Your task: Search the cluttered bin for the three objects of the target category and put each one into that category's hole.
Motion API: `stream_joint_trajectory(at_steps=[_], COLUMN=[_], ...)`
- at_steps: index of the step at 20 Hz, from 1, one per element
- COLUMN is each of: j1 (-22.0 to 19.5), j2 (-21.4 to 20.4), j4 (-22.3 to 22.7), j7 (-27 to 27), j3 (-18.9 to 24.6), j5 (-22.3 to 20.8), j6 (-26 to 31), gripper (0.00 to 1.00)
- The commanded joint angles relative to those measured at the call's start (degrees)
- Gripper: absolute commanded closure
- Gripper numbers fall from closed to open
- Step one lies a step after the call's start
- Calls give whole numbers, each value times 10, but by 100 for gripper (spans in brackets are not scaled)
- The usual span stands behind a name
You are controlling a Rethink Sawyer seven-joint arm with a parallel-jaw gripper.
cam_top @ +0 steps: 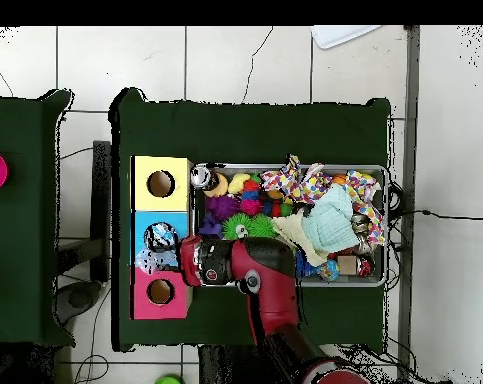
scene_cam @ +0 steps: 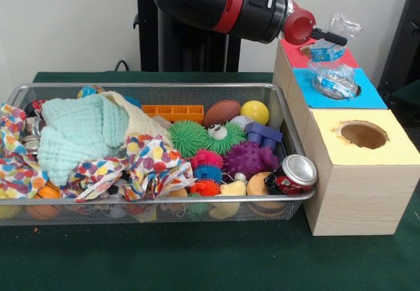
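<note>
My gripper (scene_cam: pixel 333 39) reaches to the right over the wooden box, shut on a clear wrinkly plastic bottle (scene_cam: pixel 344 25) with a blue label. It holds the bottle above the seam between the red and blue tops. A second clear bottle (scene_cam: pixel 335 83) sits in the round hole of the blue top panel (scene_cam: pixel 371 97) and sticks out of it. It also shows in the overhead view (cam_top: pixel 161 237), with my gripper (cam_top: pixel 175 262) beside it. The silver wire-mesh bin (scene_cam: pixel 164 86) is full of toys and cloths. No other bottle shows in it.
The box also has a yellow top with an open hole (scene_cam: pixel 363 134) and a red top (scene_cam: pixel 295 58). In the bin lie a mint cloth (scene_cam: pixel 79 133), a spotted cloth (scene_cam: pixel 154 163), spiky balls (scene_cam: pixel 249 158) and a silver can (scene_cam: pixel 293 174) at the corner nearest the box.
</note>
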Motion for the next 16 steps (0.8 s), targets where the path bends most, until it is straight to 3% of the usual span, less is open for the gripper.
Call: stream_joint_trajectory(at_steps=[1,5,11,16], j1=[-2,-2,3,2], j2=[14,13,23,28], j4=[-23,-23,-28,-33], j7=[-31,-32,-80,-77], j3=[19,20,28,27], j5=[38,41,69,72], j6=[-53,-52,-59,-60], gripper=[100,100,100,100])
